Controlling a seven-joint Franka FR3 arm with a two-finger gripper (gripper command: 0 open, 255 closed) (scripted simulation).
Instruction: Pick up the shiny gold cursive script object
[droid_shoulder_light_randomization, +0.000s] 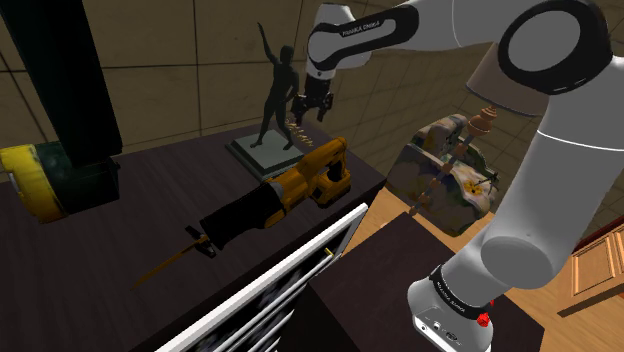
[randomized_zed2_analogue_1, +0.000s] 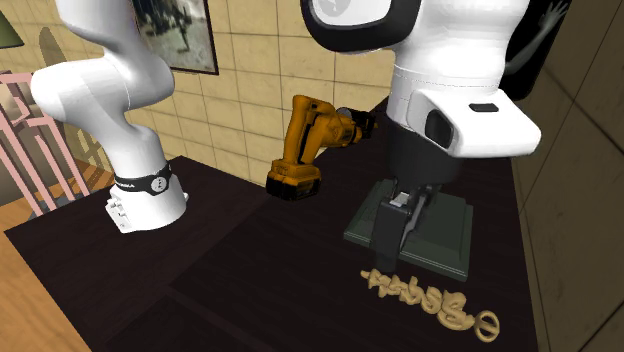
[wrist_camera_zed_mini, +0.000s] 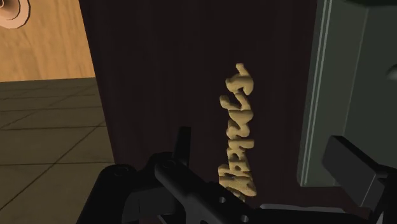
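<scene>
We see the gold cursive script (randomized_zed2_analogue_1: 432, 301) lying flat on the dark surface (randomized_zed2_analogue_1: 240, 265), close to that surface's near edge in the second exterior view and towards that view's right. It runs just beside the grey-green statue base (randomized_zed2_analogue_1: 452, 232), alongside one of the base's edges and apart from it by a narrow strip of bare surface. From the wrist view the script (wrist_camera_zed_mini: 238, 130) stretches away from the hand, its near end between the two black fingers. The jaws stand wide apart, one finger (wrist_camera_zed_mini: 182, 147) on one side of the lettering and the other over the statue base (wrist_camera_zed_mini: 331, 95); neither touches the script.

In the shoulder view the white arm (droid_shoulder_light_randomization: 560, 150) reaches up and to the left, with the hand low beside the dark figure (droid_shoulder_light_randomization: 277, 85) that stands on the base. An orange power saw (droid_shoulder_light_randomization: 295, 188) lies on the surface nearer the stand, well apart from the script; the second exterior view shows the saw (randomized_zed2_analogue_1: 308, 140) farther back, by the tiled wall.
</scene>
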